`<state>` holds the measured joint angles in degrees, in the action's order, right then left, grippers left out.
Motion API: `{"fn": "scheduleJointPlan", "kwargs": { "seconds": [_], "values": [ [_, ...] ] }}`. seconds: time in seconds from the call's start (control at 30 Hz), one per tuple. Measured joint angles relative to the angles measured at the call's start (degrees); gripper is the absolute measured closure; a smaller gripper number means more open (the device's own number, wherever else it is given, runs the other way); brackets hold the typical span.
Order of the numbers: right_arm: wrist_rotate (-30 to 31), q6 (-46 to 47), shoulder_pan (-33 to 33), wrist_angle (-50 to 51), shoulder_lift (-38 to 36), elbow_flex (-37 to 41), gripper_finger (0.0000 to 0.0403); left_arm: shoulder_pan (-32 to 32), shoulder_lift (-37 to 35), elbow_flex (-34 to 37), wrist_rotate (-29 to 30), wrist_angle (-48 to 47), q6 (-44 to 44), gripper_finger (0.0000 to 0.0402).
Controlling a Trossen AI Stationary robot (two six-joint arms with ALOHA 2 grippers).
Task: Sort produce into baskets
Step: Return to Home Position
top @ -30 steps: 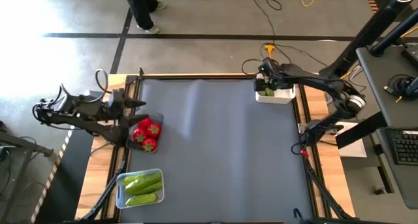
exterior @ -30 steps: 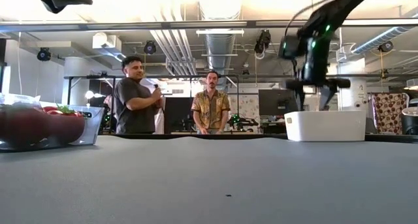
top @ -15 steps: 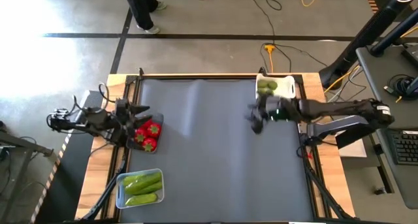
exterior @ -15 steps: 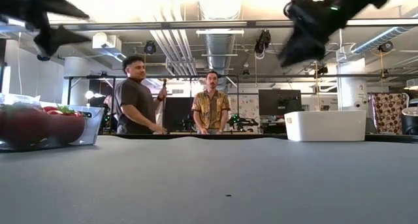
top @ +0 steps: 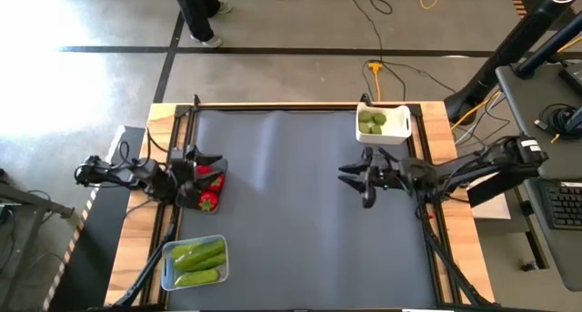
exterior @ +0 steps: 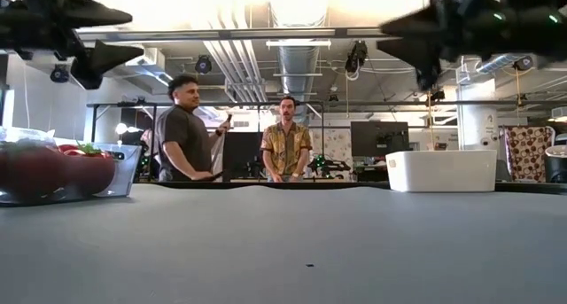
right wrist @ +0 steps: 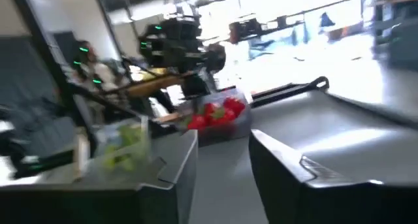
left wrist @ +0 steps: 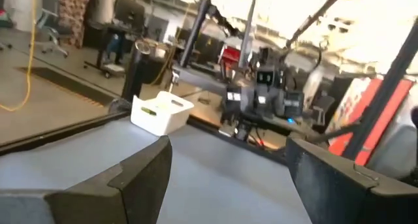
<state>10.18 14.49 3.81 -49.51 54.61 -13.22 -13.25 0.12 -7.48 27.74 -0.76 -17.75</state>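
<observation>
- We found the left gripper (top: pixel 205 174) raised off the table (top: pixel 291 221) at its left edge, right above the see-through container (exterior: pixel 124 175) of round red pieces (top: pixel 209 201); it touched none of them.
- Its pincer stood wide. In the left wrist view the two dark fingers (left wrist: pixel 134 175) were well apart, with nothing between them.
- We saw the right gripper (top: pixel 351 177) hanging over the right half of the table, pointing left, nearer to us than the white box (top: pixel 383 139) and apart from it.
- Its pincer was also spread and held nothing. The low view showed it high in the air, above the top of the box.
- The white box sat at the far right corner of the table with the lime-green balls (top: pixel 370 122) inside it.
- The long green cucumber pieces (top: pixel 198 255) lay side by side in a clear tub (top: pixel 166 271) with rounded corners at the near left corner, near the container of red pieces but apart from it.
- We saw no loose produce on the grey table between the containers.
- Beyond the far edge two people (exterior: pixel 184 131) stood in the room, well away from both arms.
</observation>
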Motion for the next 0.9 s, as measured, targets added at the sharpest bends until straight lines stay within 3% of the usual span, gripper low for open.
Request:
{"fn": "scheduleJointPlan", "kwargs": {
  "seconds": [0.1, 0.27, 0.43, 0.57, 0.7, 0.9],
  "values": [
    [-4.9, 5.6, -2.6, -3.2, -1.0, 5.8, 0.0296, 1.2, -0.1, 3.0, -0.9, 4.4, 0.1, 0.0122],
    [-15.0, 8.9, -9.0, -3.7, -3.8, 9.9, 0.0330, 6.1, -0.1, 5.8, -7.9, 11.4, 0.5, 0.0122],
    [-18.1, 7.3, -13.4, -3.4, -6.4, 12.4, 0.0360, 13.4, -0.1, 6.9, -14.6, 11.4, -0.2, 0.0122],
    [-19.8, 5.0, -13.6, -1.7, -7.7, 12.5, 0.0376, 15.5, -0.1, 6.9, -19.5, 9.6, 1.8, 0.0122],
    [-19.7, 3.5, -13.6, 2.0, -9.9, 12.5, 0.0381, 15.6, -0.1, 6.9, -20.8, 3.5, 2.2, 0.0122],
    [-23.0, 1.6, -12.4, 4.7, -16.5, 12.5, 0.0380, 15.6, -0.1, 6.9, -21.3, 2.8, 3.6, 0.0122]
  ]
}}
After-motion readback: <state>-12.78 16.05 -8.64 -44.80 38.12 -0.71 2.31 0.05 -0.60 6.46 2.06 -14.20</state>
